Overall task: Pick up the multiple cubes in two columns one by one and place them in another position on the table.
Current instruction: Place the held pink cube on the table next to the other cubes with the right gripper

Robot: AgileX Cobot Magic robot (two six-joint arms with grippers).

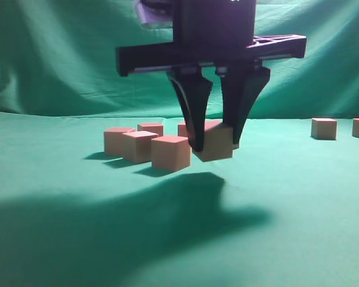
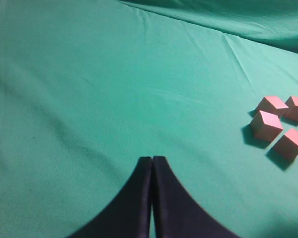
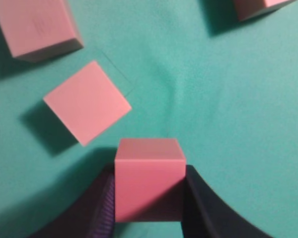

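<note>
Right gripper (image 1: 214, 143), nearest the exterior camera, clamps one cube (image 1: 215, 143) between its two black fingers, the cube tilted and lifted clear of the green table (image 1: 275, 197), its shadow below. Just left, a cluster of cubes (image 1: 170, 152) rests on the cloth; two more cubes (image 1: 323, 128) stand well apart at far right. Left gripper (image 2: 152, 161), in its wrist view, has fingers pressed together, grasping nothing, above bare cloth, with four cubes (image 2: 266, 125) off to its right
</note>
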